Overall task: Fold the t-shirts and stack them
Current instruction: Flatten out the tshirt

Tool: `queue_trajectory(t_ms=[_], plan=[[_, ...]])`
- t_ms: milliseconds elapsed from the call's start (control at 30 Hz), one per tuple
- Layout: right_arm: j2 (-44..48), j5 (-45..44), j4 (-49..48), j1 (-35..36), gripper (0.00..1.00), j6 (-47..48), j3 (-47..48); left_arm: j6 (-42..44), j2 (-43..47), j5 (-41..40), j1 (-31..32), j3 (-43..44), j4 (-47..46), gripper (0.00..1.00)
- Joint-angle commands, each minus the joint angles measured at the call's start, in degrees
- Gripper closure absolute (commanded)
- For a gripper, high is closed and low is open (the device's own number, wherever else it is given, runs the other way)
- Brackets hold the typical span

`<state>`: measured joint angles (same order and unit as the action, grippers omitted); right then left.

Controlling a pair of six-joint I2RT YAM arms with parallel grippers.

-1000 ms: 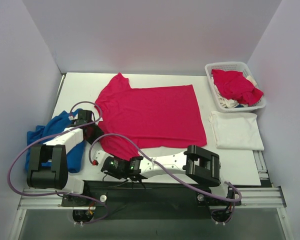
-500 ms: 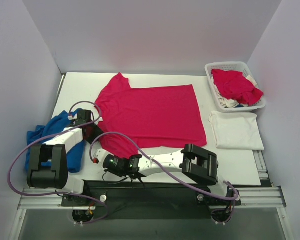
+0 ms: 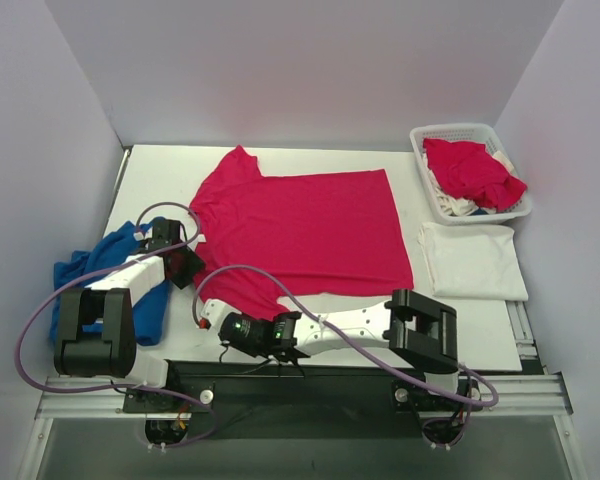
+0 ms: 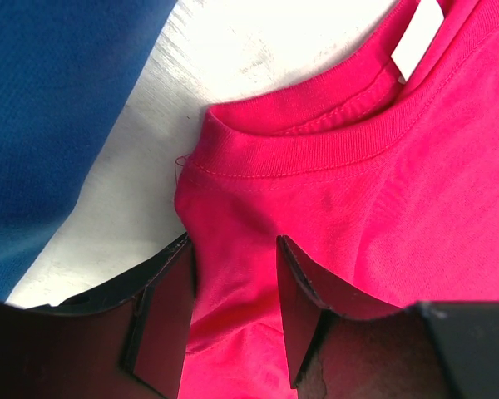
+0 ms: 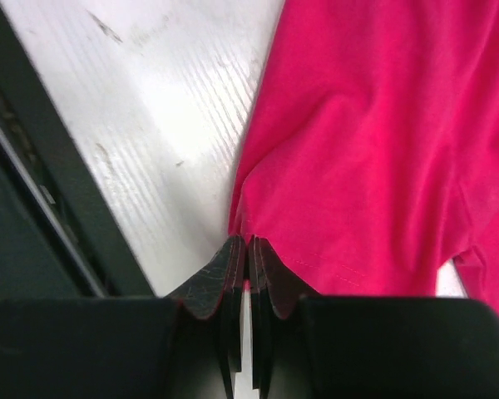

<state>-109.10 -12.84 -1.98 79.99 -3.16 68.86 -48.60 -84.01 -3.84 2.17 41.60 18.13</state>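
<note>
A bright pinkish-red t-shirt [image 3: 300, 230] lies spread flat in the middle of the table. Its collar [image 4: 316, 141] and white label [image 4: 417, 46] point toward the left arm. My left gripper [image 3: 185, 262] [image 4: 233, 249] is open at the shoulder beside the collar, with a ridge of red cloth between its fingers. My right gripper [image 3: 212, 308] [image 5: 248, 241] is shut on the hem of the near sleeve [image 5: 349, 166], low over the table's front edge. A folded white t-shirt [image 3: 472, 260] lies at the right. Another red t-shirt [image 3: 470, 170] lies crumpled in the basket.
The white lattice basket [image 3: 450, 130] stands at the back right with cloth in it. A blue cloth [image 3: 80, 275] [image 4: 50, 100] lies bunched at the left edge beside the left arm. The black front rail [image 5: 41, 208] runs just in front of the right gripper.
My right gripper has closed on the sleeve hem, and the right arm has shifted slightly to the right. The left arm has not moved.
</note>
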Motion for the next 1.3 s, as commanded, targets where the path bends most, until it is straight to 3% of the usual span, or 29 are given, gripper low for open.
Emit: queue_trajectory(t_ms=[0, 433, 467, 500, 567, 633, 767, 967, 1267], plan=[[5.9, -2.5, 0.6, 1.7, 1.0, -0.5, -0.6, 1.2, 0.0, -2.1, -0.7, -0.2, 0.3, 0.48], [9.0, -2.2, 1.2, 3.9, 1.0, -0.5, -1.0, 1.1, 0.7, -4.7, -1.2, 0.4, 1.4, 0.48], [8.7, -2.3, 1.4, 3.9, 0.95, -0.4, -0.7, 1.1, 0.9, -4.8, -1.2, 0.4, 1.6, 0.48], [8.6, -2.6, 1.7, 4.0, 0.76, -0.4, -0.7, 1.1, 1.0, -5.0, -1.2, 0.3, 1.6, 0.48], [8.8, -5.4, 1.7, 4.6, 0.64, -0.2, -0.9, 1.1, 1.4, -5.6, -1.2, 0.1, 1.8, 0.48], [9.5, -8.2, 1.7, 4.6, 0.54, -0.5, -2.1, 1.1, 2.1, -6.2, -1.2, -0.2, 1.9, 0.48], [12.0, -15.2, 1.5, 3.9, 0.49, -2.5, -4.4, 1.2, 3.6, -6.6, -1.2, -0.8, 1.5, 0.48], [13.3, -20.0, 7.1, -3.4, 0.48, -12.3, -5.1, 1.8, 8.9, -7.7, 1.3, -1.8, 2.3, 0.48], [14.6, -23.9, 18.8, -19.2, 0.48, -23.2, -3.9, -1.9, 20.8, -10.8, 11.3, -5.3, 8.8, 0.48]])
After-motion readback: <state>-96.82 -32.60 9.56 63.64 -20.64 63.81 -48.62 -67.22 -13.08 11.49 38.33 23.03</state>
